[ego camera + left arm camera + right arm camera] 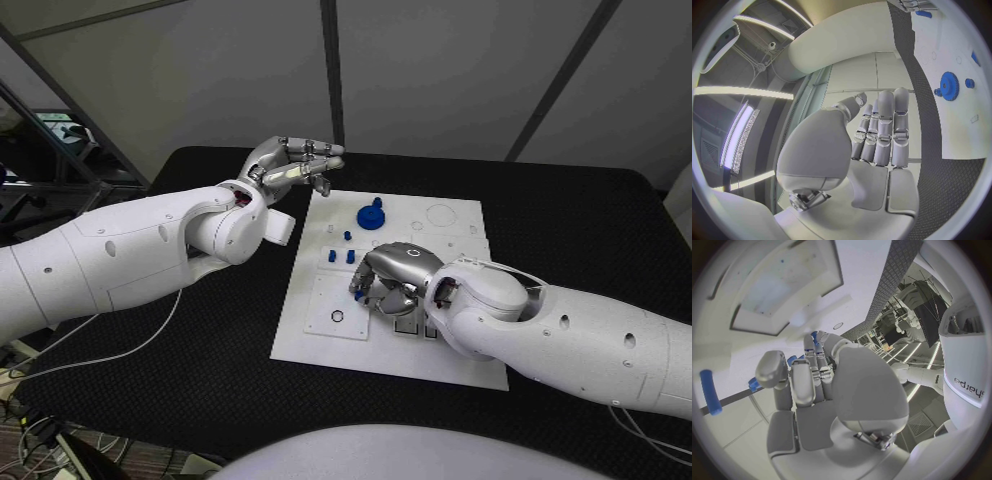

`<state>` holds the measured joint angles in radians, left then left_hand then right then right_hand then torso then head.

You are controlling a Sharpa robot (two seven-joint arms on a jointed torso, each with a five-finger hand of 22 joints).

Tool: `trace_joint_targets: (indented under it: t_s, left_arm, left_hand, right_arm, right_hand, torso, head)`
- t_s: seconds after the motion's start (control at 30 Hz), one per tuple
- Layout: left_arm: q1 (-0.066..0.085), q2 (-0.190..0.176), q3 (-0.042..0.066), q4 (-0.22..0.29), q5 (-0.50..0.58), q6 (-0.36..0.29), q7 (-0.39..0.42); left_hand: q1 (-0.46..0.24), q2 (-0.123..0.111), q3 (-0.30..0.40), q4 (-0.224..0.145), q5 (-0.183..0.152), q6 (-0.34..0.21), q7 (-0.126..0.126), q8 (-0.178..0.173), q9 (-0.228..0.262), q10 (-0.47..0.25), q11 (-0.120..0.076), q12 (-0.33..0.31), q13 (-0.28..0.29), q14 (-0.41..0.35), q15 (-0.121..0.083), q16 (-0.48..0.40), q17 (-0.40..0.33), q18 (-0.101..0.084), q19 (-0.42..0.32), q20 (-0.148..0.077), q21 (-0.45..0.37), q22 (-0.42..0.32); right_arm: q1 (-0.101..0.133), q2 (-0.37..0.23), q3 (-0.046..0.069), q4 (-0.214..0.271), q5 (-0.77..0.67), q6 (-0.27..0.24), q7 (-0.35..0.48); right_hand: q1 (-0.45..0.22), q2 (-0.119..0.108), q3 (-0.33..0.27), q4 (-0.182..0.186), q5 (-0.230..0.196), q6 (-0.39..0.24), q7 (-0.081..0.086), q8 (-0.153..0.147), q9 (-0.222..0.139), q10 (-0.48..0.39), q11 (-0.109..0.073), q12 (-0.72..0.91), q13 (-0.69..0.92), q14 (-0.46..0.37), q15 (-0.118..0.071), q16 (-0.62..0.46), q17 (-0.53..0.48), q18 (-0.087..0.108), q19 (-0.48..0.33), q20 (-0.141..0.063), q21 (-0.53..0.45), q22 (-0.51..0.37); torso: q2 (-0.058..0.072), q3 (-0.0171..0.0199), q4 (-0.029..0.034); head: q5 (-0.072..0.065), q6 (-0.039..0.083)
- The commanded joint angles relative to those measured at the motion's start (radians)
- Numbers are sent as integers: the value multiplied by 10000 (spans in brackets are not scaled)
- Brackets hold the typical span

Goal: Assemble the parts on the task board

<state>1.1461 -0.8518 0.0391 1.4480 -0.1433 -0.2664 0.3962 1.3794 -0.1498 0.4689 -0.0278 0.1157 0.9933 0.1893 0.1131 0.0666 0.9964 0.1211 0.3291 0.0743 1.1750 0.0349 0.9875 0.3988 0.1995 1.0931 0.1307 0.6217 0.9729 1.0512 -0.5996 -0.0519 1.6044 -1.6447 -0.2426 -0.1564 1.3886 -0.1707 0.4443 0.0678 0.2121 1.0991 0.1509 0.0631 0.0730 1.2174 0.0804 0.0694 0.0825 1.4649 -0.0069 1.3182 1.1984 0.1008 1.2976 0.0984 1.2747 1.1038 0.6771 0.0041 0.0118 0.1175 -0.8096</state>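
Two hands at work: my right hand [392, 281] hovers mid-board over the task board [325, 345], fingers curled over small blue parts [358, 286]; whether it grips one I cannot tell. My left hand [293, 163] hovers open and empty off the board's far-left corner, keeping clear.

White task board [325, 335] flat on bench; blue gear [372, 215] at far end, small blue pegs [339, 256] mid-board.

glossy white rounded arms, silver jointed left robot hand [293, 163], thin white cable
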Motion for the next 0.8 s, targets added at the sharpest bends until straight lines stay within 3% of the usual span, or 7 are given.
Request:
trace_joint_targets:
  t_s: [0.03, 0.27, 0.43, 0.63, 0.8]
  left_arm:
    - [15, 10, 10, 5, 28, 90, 9]
    - [15, 13, 10, -11, 28, 51, -36]
    - [15, 24, 10, -25, 28, 53, -51]
    - [13, 23, 10, -53, 28, 65, -63]
    - [13, 9, 9, -77, 28, 71, -76]
  left_hand:
    - [-3, 62, -44, -1, -19, -87, 5, -58, -6, -70, 8, 32, -3, -93, -5, -32, -10, -175, -39, -1, -58, -10]
    - [-7, 70, -56, 3, -17, -104, 13, -61, -6, -86, 14, 38, -3, -99, 0, -30, -18, -174, -41, 3, -66, -15]
    - [-7, 70, -56, 3, -17, -104, 13, -61, -6, -86, 14, 38, -3, -99, 0, -30, -18, -174, -41, 3, -66, -15]
    - [-7, 70, -56, 3, -17, -104, 13, -61, -6, -86, 14, 38, -3, -99, 0, -30, -18, -174, -41, 3, -66, -15]
    - [-4, 77, -61, 4, -16, -116, 20, -64, -7, -94, 17, 43, -3, -101, 2, -29, -23, -173, -41, 5, -70, -17]
  right_arm:
    - [-12, 2, -36, -20, -48, 167, 18]
    - [-12, -10, -44, -36, -38, -277, 6]
    - [-12, -82, -45, 6, 28, -1006, 72]
    - [-13, -447, -39, 351, 275, -1648, 308]
    - [6, -1051, -13, 905, 469, -1850, 363]
  right_hand:
    - [-124, -1, -94, 0, -42, -147, 25, -19, -29, -193, 54, -32, -43, 457, 83, 38, -16, -2, -72, 58, -43, -24]
    - [-186, -38, -182, 34, 2, -273, 46, -8, -43, -365, 95, -12, -72, 466, 120, 139, 85, -5, -57, 100, -21, 9]
    - [-242, -134, -372, 65, -6, -614, 82, -18, -69, -865, 184, -8, -141, 437, 202, 186, 81, 18, -140, 177, -91, -90]
    - [-256, -178, -489, 75, -5, -740, 63, -6, -65, -1012, 192, 50, -143, 412, 212, 166, 19, 35, -188, 200, -135, -152]
    - [-303, -191, -595, 113, 26, -733, 57, 22, -48, -1041, 187, 126, -130, 395, 211, 146, -36, 41, -203, 206, -150, -171]
  torso:
    - [0, 0, -4]
    - [-9, 0, 0]
    - [-9, 7, -1]
    - [-6, 17, -10]
    - [-8, 5, -14]
  head:
    - [12, -2]
    - [21, 19]
    - [14, 77]
    - [10, 116]
    - [-17, 170]
